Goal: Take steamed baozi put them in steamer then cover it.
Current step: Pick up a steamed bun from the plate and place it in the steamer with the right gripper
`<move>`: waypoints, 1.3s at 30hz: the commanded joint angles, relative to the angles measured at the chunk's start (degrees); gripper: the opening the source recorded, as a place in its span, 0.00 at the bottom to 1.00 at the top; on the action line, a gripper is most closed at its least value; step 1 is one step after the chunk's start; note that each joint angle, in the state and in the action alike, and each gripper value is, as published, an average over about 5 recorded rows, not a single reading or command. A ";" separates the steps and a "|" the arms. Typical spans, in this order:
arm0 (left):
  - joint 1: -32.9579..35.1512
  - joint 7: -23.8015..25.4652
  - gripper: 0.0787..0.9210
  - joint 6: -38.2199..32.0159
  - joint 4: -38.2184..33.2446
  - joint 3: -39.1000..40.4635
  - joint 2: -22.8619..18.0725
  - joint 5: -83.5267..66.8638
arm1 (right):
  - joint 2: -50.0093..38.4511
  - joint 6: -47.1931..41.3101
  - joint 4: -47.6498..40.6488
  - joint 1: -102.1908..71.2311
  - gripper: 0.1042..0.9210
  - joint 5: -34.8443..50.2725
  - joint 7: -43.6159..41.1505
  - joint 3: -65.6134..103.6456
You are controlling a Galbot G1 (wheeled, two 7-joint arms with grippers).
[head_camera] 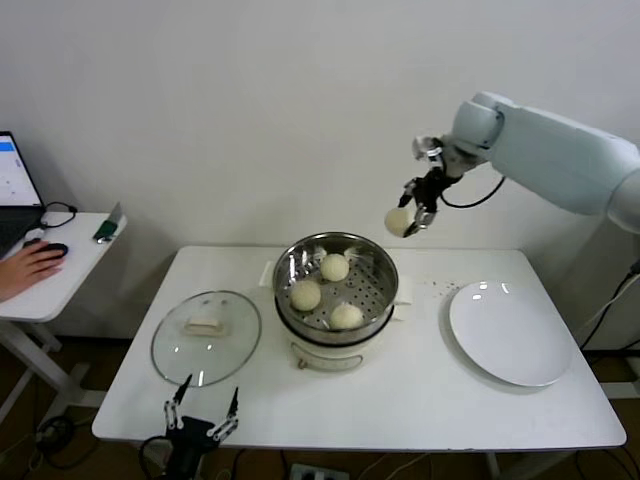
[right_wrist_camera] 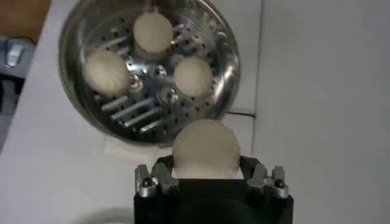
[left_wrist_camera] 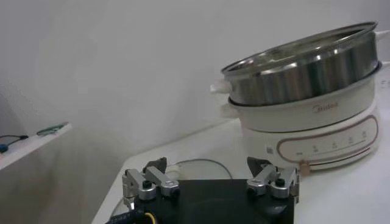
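Above the far right rim of the steamer [head_camera: 336, 290], the right gripper [head_camera: 414, 216] hangs in the air with its fingers closed round one steamed baozi [head_camera: 398, 222] — the wrist view shows the bun [right_wrist_camera: 205, 149] seated between the two fingers, with the pot below it and a little to one side. Three more baozi [head_camera: 334, 267] lie on the perforated tray inside the steel pot, spaced apart around its centre. That pot sits on its cream base near the middle of the white worktop [head_camera: 420, 400]. Its cover [head_camera: 206, 336], the glass lid with the cream handle, lies flat on the worktop just to the robot's left of the steamer, apart from it. On the robot's right side of the worktop lies a white plate [head_camera: 512, 332], bare. Down at the near edge, the left gripper [head_camera: 203, 418] is parked by the cover, its fingers spread wide and holding nothing — its wrist view looks across at the steamer's side. At the far left, on a separate small table, a person's hand [head_camera: 30, 266] rests on a mouse.
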 commanded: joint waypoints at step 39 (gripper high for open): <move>-1.57 0.17 0.88 0.34 0.64 -0.36 1.27 -2.17 | 16.30 -4.81 -6.87 -6.96 0.80 6.66 2.75 -12.70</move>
